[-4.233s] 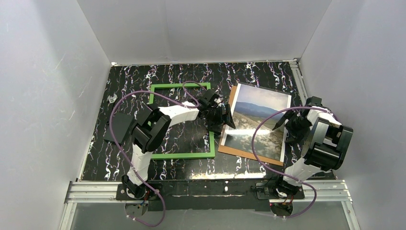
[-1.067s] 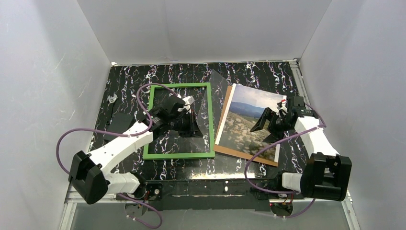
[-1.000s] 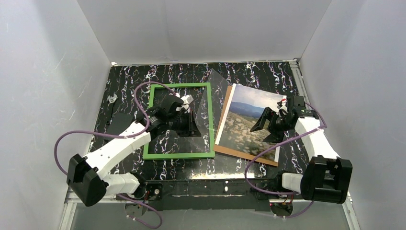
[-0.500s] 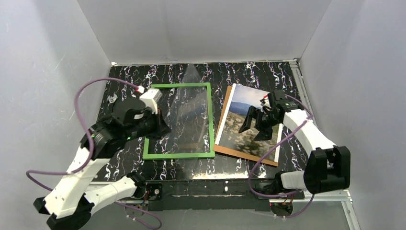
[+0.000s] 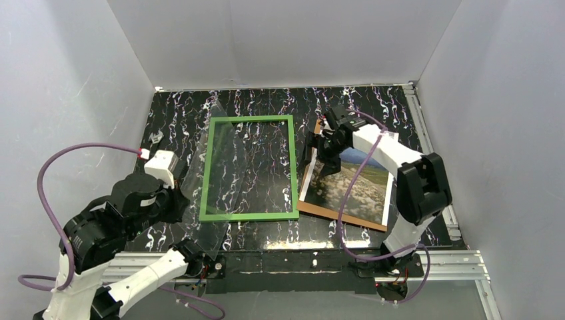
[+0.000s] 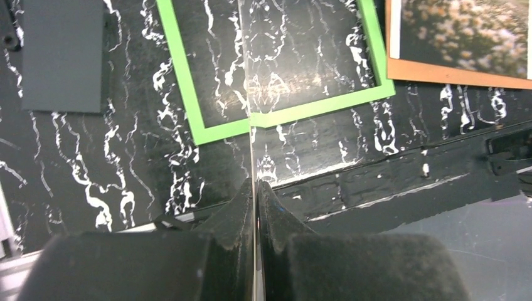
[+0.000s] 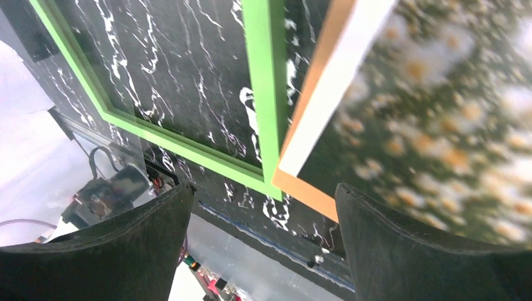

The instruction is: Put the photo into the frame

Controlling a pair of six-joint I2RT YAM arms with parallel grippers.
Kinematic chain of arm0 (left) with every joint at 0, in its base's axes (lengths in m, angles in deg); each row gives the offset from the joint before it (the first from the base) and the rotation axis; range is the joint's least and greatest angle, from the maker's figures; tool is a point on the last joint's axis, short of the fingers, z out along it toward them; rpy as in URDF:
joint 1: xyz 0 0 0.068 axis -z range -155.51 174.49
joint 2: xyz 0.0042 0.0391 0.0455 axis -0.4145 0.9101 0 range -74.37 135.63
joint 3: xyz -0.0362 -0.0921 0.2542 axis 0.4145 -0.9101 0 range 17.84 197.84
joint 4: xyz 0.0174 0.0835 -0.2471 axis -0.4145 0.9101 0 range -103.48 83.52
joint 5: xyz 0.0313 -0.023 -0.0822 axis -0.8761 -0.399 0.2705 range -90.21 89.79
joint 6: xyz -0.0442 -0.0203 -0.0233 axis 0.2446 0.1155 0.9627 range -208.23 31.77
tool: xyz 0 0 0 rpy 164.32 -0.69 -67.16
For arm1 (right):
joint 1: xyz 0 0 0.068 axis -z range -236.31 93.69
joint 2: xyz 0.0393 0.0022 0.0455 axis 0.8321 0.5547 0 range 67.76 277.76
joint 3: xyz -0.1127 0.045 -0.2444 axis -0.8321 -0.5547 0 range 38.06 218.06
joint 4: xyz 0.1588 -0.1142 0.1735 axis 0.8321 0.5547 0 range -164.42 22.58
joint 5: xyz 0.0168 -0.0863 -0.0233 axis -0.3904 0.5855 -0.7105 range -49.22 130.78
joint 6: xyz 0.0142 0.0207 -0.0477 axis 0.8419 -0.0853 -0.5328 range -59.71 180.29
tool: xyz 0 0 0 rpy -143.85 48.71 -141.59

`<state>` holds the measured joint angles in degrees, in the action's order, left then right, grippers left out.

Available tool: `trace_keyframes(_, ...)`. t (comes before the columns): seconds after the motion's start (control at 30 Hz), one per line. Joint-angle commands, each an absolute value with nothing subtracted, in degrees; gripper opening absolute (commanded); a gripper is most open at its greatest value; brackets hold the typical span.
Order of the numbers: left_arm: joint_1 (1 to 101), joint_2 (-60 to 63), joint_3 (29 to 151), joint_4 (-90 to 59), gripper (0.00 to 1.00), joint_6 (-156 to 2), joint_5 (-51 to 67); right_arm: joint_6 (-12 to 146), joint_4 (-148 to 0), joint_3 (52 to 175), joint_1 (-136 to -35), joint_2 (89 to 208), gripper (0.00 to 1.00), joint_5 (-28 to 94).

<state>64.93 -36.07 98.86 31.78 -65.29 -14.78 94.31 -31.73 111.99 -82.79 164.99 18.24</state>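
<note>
The green frame lies flat on the black marbled table, its opening showing bare table. To its right the photo lies face up on a brown backing board. My left gripper is shut on the edge of a thin clear sheet, which stands tilted over the frame's left side. In the left wrist view the fingers pinch that sheet edge-on above the frame. My right gripper hangs open over the photo's left edge. Its wrist view shows frame, board and photo between the spread fingers.
A dark grey card lies on the table left of the frame. A small metal clip sits near the left wall. White walls close in three sides, and an aluminium rail runs along the near edge.
My left arm has swung back and to the left, carrying the clear sheet from over the frame's middle to its left side. My right gripper has crossed from the photo's right part to its left edge.
</note>
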Motion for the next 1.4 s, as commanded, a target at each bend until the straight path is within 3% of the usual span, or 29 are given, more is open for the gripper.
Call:
trace_keyframes(0.0, 64.8, -35.9, 99.7, 38.4, 0.00, -66.0, -18.6, 96.5, -34.6, 118.5, -85.1, 170.2, 0.91, 17.2)
trace_keyframes(0.33, 64.8, -38.5, 96.7, 41.0, 0.00, -63.7, -18.6, 97.7, -36.8, 129.2, -89.3, 183.4, 0.90, 17.3)
trace_keyframes(0.6, 64.7, -40.0, 94.8, 41.8, 0.00, -62.6, -18.4, 97.4, -33.2, 129.5, -92.1, 186.6, 0.89, 24.6)
trace_keyframes(1.03, 64.8, -36.8, 95.1, 39.8, 0.00, -64.2, -11.4, 97.5, -25.5, 121.6, -93.5, 178.9, 0.89, 35.6)
trace_keyframes(1.37, 64.7, -29.6, 98.7, 38.9, 0.00, -66.9, -6.7, 99.8, -28.4, 119.1, -93.8, 164.7, 0.92, 29.4)
